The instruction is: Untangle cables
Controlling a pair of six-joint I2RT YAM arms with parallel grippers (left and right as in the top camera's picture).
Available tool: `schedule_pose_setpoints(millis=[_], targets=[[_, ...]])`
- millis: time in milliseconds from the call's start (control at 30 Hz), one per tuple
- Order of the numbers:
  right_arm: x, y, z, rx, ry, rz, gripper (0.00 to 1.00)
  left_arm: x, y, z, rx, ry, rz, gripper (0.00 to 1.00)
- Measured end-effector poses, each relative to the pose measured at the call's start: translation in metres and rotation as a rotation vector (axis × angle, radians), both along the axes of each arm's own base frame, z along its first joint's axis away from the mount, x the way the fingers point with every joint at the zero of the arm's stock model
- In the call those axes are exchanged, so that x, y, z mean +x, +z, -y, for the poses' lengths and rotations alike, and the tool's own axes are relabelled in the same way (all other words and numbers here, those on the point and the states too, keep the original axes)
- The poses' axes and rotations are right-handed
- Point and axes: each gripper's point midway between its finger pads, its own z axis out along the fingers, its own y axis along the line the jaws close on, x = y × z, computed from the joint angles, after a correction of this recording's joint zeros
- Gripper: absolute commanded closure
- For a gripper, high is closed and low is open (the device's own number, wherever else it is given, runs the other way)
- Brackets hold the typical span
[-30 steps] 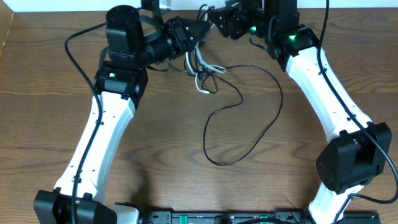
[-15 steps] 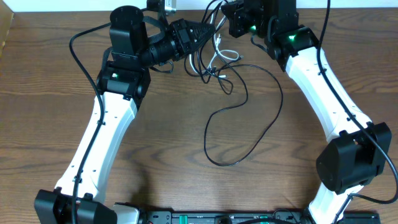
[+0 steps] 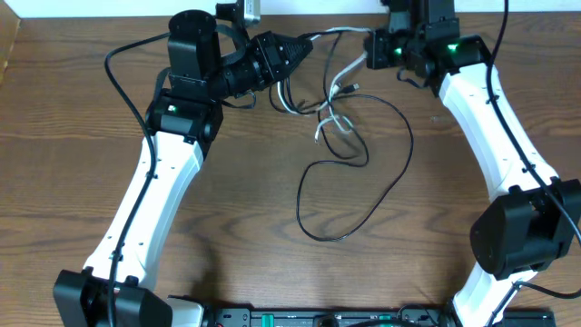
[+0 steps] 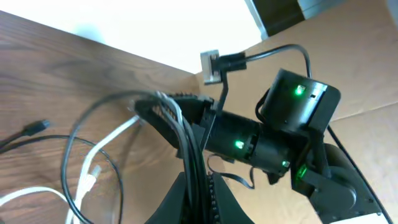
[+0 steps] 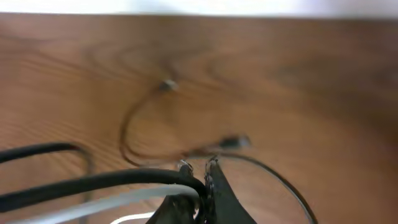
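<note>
My left gripper (image 3: 304, 42) is shut on a bundle of thin black strands of the cables; in the left wrist view they run up from between its fingers (image 4: 200, 190). My right gripper (image 3: 372, 50) faces it a short way to the right, shut on a black strand (image 5: 93, 180) and a white strand (image 5: 124, 199). Strands stretch taut between the two grippers above the table's far edge. The white cable (image 3: 325, 123) dangles below them in a tangle. The black cable (image 3: 300, 195) trails down into a big loop lying on the wooden table.
Both white arms reach in from the front corners, so their elbows flank the black loop. A white surface lies behind the table's back edge. A black bar (image 3: 327, 318) runs along the front edge.
My right gripper has shut on the cables and pulled away to the right. The left gripper has barely moved, and the tangle has lifted and stretched between them.
</note>
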Motion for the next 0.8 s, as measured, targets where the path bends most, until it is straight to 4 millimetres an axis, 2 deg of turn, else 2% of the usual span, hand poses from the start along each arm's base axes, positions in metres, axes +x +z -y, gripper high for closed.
schedule_pose_setpoints(millis=[133,167,300,400,433,533,567,633,700,800], targets=[[-0.007,-0.012,0.019,-0.058,-0.065,-0.06,0.99,0.006,-0.001,-0.012,0.005,0.026,0.004,0.93],[-0.01,-0.017,0.028,-0.079,-0.094,-0.086,0.99,0.01,-0.001,-0.02,0.004,0.043,0.003,0.93],[-0.016,-0.034,0.061,-0.118,-0.17,-0.17,0.99,0.013,-0.001,-0.03,0.001,0.057,0.002,0.92],[-0.019,-0.053,0.084,-0.145,-0.22,-0.235,0.99,0.017,-0.001,-0.04,0.001,0.075,0.004,0.85],[-0.019,-0.067,0.105,-0.168,-0.264,-0.274,0.99,0.02,0.002,-0.048,0.002,0.094,0.017,0.83],[-0.019,-0.084,0.126,-0.179,-0.267,-0.314,0.99,0.028,0.003,-0.069,0.009,0.154,0.029,0.78],[-0.02,-0.087,0.128,-0.172,-0.243,-0.32,0.99,0.03,0.004,-0.074,0.01,0.168,0.033,0.78],[-0.021,-0.086,0.116,-0.145,-0.16,-0.314,0.99,0.031,0.004,-0.076,0.014,0.173,0.037,0.77],[-0.028,-0.085,0.089,-0.103,-0.023,-0.312,0.99,0.03,0.002,-0.075,0.016,0.17,0.027,0.77],[-0.04,-0.083,0.06,-0.059,0.112,-0.325,0.99,0.028,-0.004,-0.075,0.033,0.166,0.01,0.77]])
